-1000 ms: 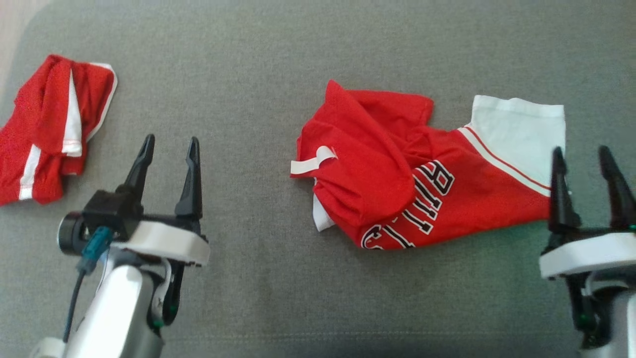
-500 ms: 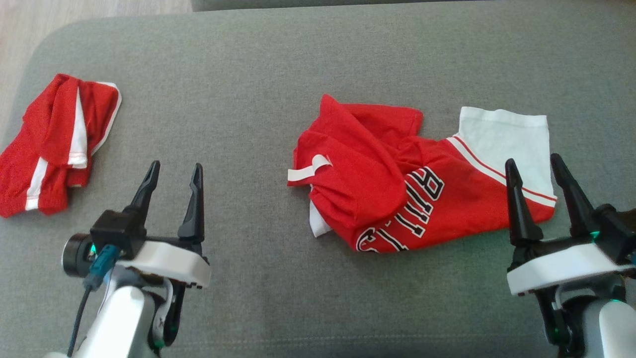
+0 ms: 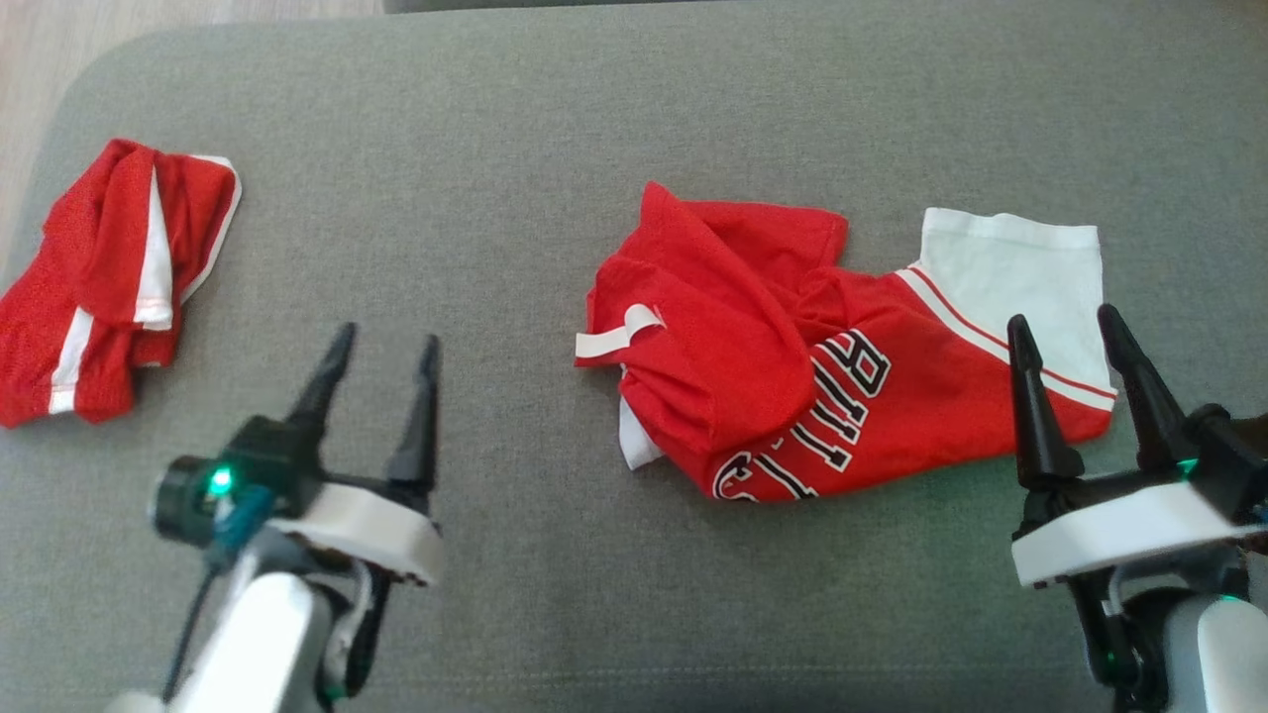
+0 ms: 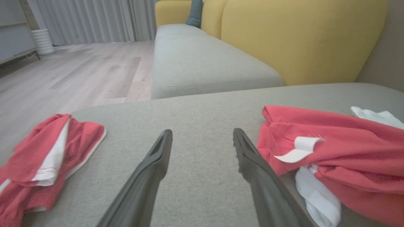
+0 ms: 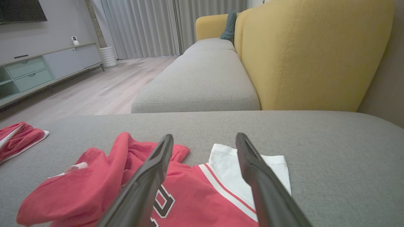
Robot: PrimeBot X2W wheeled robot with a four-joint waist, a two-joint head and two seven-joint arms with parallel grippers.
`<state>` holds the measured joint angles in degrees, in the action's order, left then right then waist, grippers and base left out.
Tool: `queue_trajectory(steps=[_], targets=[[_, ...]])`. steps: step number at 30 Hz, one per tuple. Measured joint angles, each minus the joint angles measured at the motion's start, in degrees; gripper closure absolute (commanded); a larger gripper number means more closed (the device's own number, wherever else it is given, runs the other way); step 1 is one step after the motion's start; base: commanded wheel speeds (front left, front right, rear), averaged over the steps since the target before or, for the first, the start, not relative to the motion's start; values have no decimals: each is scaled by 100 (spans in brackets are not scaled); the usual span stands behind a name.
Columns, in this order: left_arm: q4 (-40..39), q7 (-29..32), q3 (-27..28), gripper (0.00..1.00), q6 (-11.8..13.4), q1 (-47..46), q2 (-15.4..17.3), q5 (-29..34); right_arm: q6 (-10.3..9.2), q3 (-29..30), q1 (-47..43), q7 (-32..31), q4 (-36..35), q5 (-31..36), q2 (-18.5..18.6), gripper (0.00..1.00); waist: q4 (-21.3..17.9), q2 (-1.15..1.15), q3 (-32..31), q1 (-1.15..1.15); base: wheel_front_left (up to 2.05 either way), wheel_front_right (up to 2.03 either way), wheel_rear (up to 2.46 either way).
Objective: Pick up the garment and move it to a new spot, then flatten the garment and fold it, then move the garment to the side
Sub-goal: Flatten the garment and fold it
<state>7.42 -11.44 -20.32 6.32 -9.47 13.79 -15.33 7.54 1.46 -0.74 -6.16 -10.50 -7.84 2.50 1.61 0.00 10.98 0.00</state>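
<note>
Head view, from the left: crumpled red-and-white shorts lie on the grey cushion, beyond the left gripper's outer side. The left gripper hovers with its fingers spread wide, holding and touching nothing. On its inner side, between the two grippers, lies the bunched red jersey with black-and-white lettering and a white end panel. The right gripper, also spread and empty, has its fingertips over that white end; I cannot tell whether they touch it. Looking level across the cushion, the wrist views take in the room: a yellow sofa back, wood floor, grey curtains and, from the right wrist, a low cabinet.
</note>
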Motion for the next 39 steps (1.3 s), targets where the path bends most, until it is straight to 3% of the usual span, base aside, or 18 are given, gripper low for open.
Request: queue_trajectory(steps=[3, 9, 13, 24, 33, 34, 35, 36, 39], targets=[[-66, 231, -336, 0, -218, -62, -36, 55, 0, 11, 2, -16, -1, -11, 0, 0, 12, 0, 43, 0, 0, 0, 0], [-178, 940, -1136, 0, -821, -573, -420, -2, -1, -8, 14, -25, 4, -15, 0, 0, -10, 0, 156, 0, 0, 0, 0], [-172, 1360, -1469, 0, -1037, -820, -545, -96, 0, -60, 26, -24, 43, -75, 0, 0, -82, 0, 236, 0, 0, 0, 0], [-203, 2248, -1848, 0, -1194, -864, -569, -410, 0, -62, 32, -7, 187, -227, 0, 0, -204, 0, 357, 0, 0, 0, 0], [358, 2808, -1993, 0, -1180, -899, -545, -441, -1, -110, 158, 11, 202, -257, 0, 0, -302, 0, 399, 0, 0, 0, 0], [377, 2804, -1992, 27, -1178, -916, -546, -441, -1, -109, 158, 11, 205, -280, 0, 0, -313, 0, 400, 0, 0, 0, 0], [375, 2771, -1990, 70, -1171, -949, -545, -441, -1, -107, 157, 12, 205, -283, 0, 0, -320, 0, 403, 0, 0, 0, 0], [358, 2660, -1970, 100, -1128, -987, -548, -441, -1, -107, 157, 20, 205, -283, 0, 0, -326, 0, 409, 0, 0, 0, 0], [212, 2231, -1849, 100, -1023, -1087, -548, -432, -1, -94, 155, 38, 227, -308, 0, 0, -322, 0, 413, 0, 0, 0, 0]])
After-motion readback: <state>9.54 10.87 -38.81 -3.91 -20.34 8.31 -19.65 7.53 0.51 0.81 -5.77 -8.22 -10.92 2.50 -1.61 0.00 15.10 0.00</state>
